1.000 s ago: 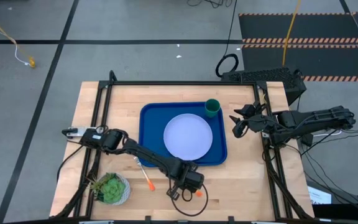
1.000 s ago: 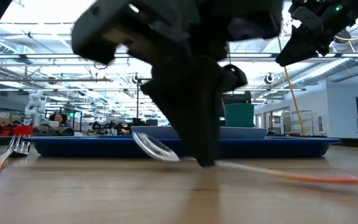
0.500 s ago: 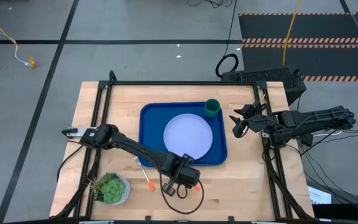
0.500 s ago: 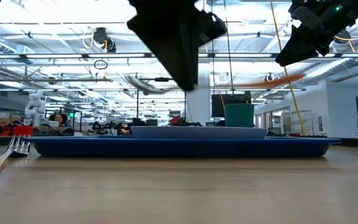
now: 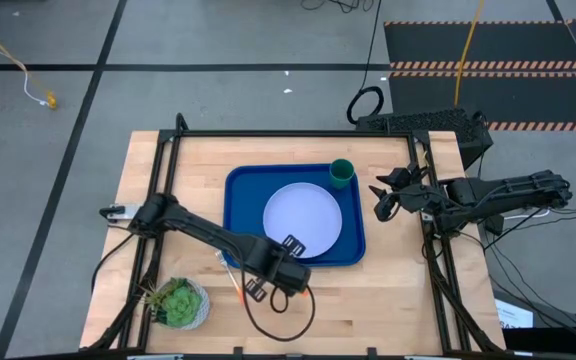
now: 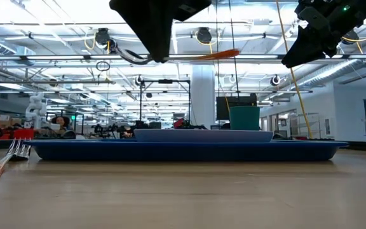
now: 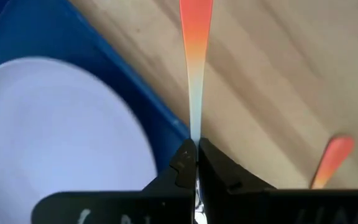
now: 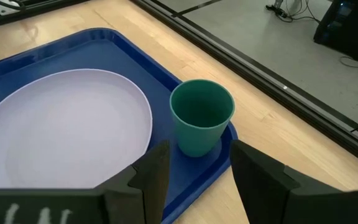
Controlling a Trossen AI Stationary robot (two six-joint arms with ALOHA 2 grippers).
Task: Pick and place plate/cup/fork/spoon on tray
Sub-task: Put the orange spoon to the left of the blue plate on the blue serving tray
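Note:
My left gripper [image 6: 154, 58] hangs above the near part of the table, just off the blue tray's [image 5: 240, 185] near edge, shut on the orange-handled spoon [image 6: 215, 55]. The pale plate [image 5: 303, 220] lies in the tray, and the green cup [image 5: 341, 172] stands upright in the tray's far right corner. The fork [image 5: 236, 285] lies flat on the wood near the tray's near left corner; its tines [image 6: 18, 148] show in the low view. My right gripper [image 8: 194, 171] waits open at the tray's right, looking toward the cup [image 8: 202, 121]. My left gripper pinches the spoon's silver shaft [image 7: 195, 134] between its two fingers, between the bowl and the orange handle [image 7: 196, 31]. The fingers point down and lie across the spoon. The spoon hangs about level, lifted clear of the table.
A small white pot with a green plant [image 5: 178, 303] stands at the near left corner. A black frame [image 5: 268, 133] runs round the table's far and side edges. Bare wood [image 5: 398, 300] lies near and right of the tray.
My left gripper has risen from the table with the spoon and shifted toward the table's left, near the tray's near edge, rolling somewhat. The spoon, which lay slanted with its handle on the wood, now hangs level and clear.

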